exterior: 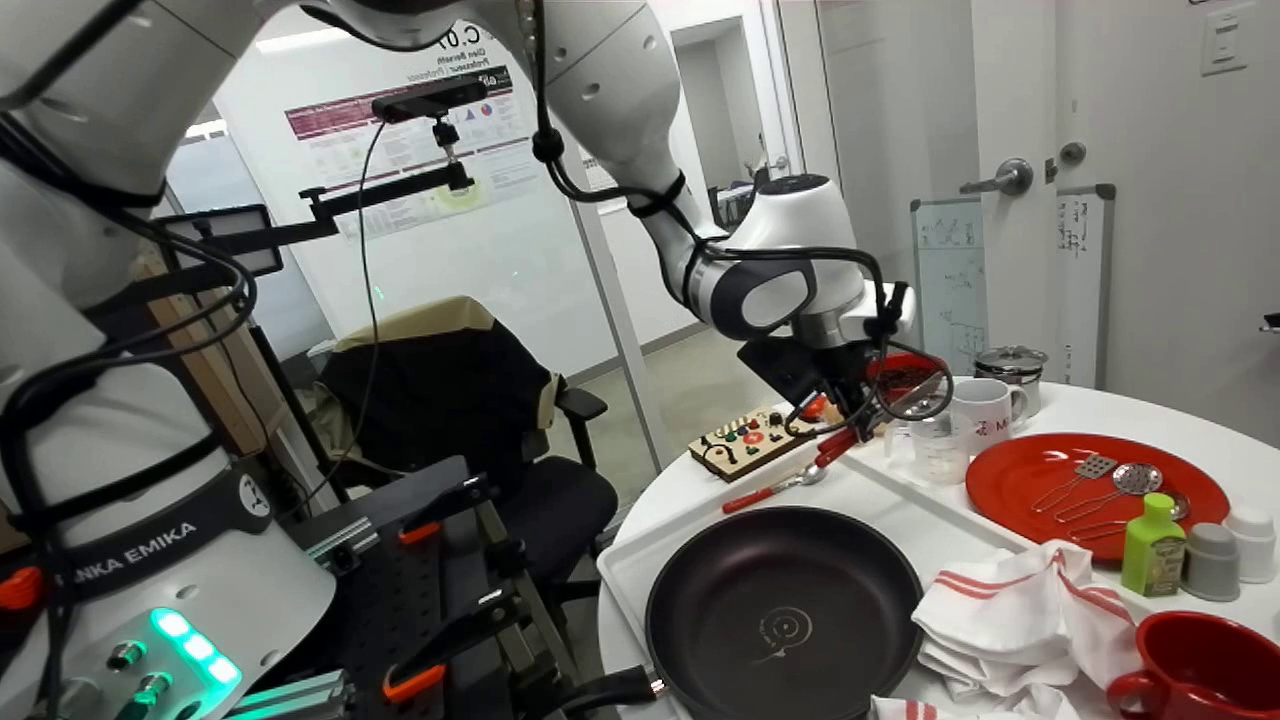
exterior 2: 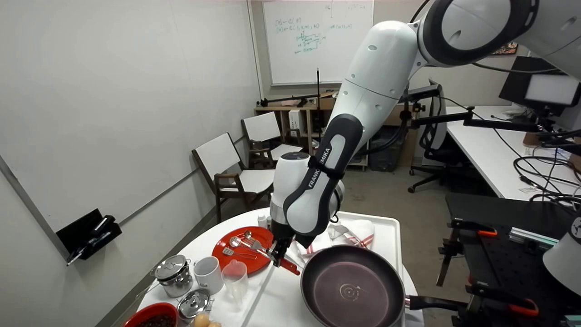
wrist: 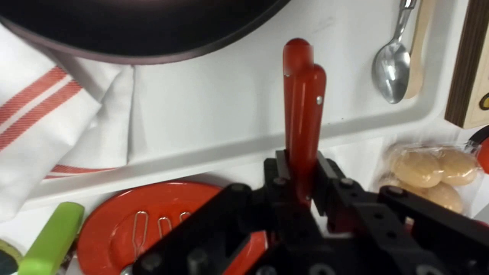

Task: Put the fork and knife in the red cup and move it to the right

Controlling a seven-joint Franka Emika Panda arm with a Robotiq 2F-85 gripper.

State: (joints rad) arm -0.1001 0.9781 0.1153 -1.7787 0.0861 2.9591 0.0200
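glossy round red cup (exterior: 1175, 695): on the white table (exterior: 1140, 415), beside the red-striped white cloth (exterior: 1015, 620)
black pincer (wrist: 302, 164): narrow, clasping the red-handled metal fork and knife (wrist: 303, 114)
round black pan (exterior: 785, 580): handle jutting past the table's edge

The smooth, shiny white arm (exterior 2: 386, 63) has thin dark lines around it and little round dents. Long, thin black cables (exterior: 790, 253) run along it, tied on with flat black straps (exterior: 657, 195). On the fat white base (exterior: 130, 420), a dark band (exterior: 212, 518) has white letters that say EMIKA, and whitish-green lights (exterior: 198, 648) glow. Near the wrist is a white oval patch (exterior: 775, 302), then a short silver tube (exterior: 822, 328). The black gripper (wrist: 301, 160) has round screw heads (wrist: 347, 182) and flat grey finger pads (wrist: 282, 164).
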